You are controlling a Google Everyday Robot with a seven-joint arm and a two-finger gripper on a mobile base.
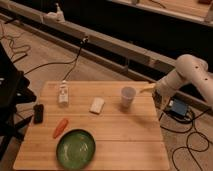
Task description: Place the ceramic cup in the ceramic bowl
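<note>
The ceramic cup (128, 97) stands upright toward the right rear of the wooden table (125, 135), with a flat white block (97, 105) just to its left. The gripper (146, 90) hangs just beside the cup's right side near rim height; whether it is wide or narrow I cannot tell. The green ceramic bowl (75, 148) sits well apart near the front edge, with an orange carrot-like piece (60, 127) close by.

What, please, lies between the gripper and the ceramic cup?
Nothing: in the camera view, only a short bare strip of the wooden table separates the gripper, at the table's edge, from the ceramic cup.
</note>
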